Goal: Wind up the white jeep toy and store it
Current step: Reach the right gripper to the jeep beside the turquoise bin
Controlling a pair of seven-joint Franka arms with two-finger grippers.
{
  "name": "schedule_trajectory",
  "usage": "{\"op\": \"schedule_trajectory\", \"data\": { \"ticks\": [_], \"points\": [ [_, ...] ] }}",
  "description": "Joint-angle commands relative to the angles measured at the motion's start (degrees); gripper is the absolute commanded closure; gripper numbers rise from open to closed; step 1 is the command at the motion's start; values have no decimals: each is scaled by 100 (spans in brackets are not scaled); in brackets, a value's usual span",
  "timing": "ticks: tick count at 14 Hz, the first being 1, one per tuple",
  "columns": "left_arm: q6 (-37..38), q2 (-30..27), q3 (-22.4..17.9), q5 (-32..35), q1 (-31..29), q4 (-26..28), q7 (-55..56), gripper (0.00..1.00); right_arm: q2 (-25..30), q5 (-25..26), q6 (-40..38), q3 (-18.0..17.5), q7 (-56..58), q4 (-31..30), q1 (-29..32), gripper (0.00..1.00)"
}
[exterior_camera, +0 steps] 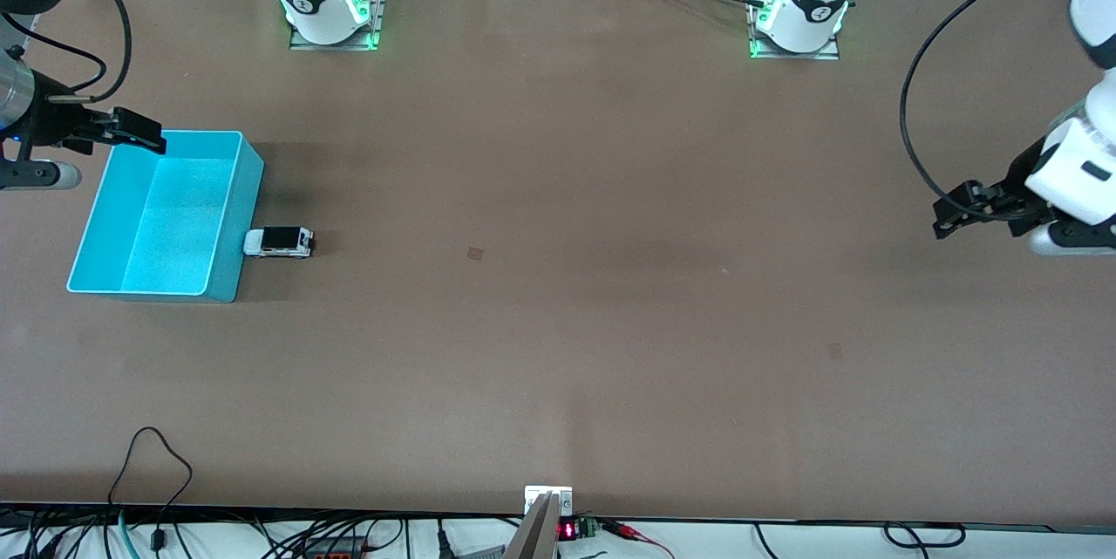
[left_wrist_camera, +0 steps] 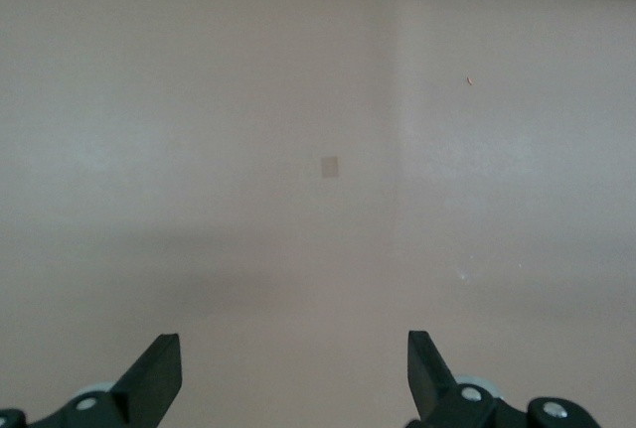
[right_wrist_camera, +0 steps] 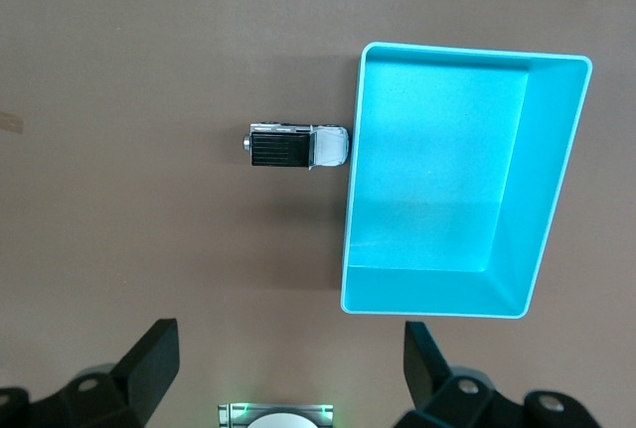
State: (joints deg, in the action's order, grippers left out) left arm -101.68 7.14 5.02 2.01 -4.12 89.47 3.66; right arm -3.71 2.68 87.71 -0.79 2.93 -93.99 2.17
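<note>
Right hand (exterior_camera: 139, 132): it hangs in the air over the corner of the turquoise bin that is toward the robots' bases, at the right arm's end of the desk. Its two fingers (right_wrist_camera: 149, 358) stand wide apart and hold nothing.

Turquoise bin (exterior_camera: 228, 219): an open rectangular box that stands on the desk at the right arm's end. In the front view and in the right wrist view its inside shows only the bare turquoise floor.

White jeep toy (exterior_camera: 279, 242): it stands on its wheels on the desk, outside the bin, just beside the bin's long wall that faces the middle of the desk. Its white nose points at this wall and seems to touch it or almost touch it; I cannot tell which. The black roof faces up. No hand touches it.

Desk (exterior_camera: 558, 280): a wide brown surface. A small square mark (exterior_camera: 474, 253) lies near its middle, well apart from the toy.

Left hand (exterior_camera: 959, 214): it hangs over the bare desk at the left arm's end, well apart from the bin and the toy. In the left wrist view its fingers (left_wrist_camera: 154, 378) stand wide apart, with only brown desk between them; it grips nothing. This arm is moving.
</note>
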Motion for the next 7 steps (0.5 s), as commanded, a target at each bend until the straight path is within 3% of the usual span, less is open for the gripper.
{"op": "schedule_trajectory", "data": {
  "ticks": [1, 4, 7],
  "points": [
    [465, 33, -414, -332, 333, -430, -49, 0, -208, -49, -52, -8, 58, 126, -85, 0],
    [579, 24, -379, -342, 307, -369, -111, 0, -358, -49, 0, -8, 111, 47, -296, 0],
    [685, -72, -361, -325, 307, -289, -129, 0, -350, -57, 307, -148, 1031, -381, -200, 0]
  ]
}}
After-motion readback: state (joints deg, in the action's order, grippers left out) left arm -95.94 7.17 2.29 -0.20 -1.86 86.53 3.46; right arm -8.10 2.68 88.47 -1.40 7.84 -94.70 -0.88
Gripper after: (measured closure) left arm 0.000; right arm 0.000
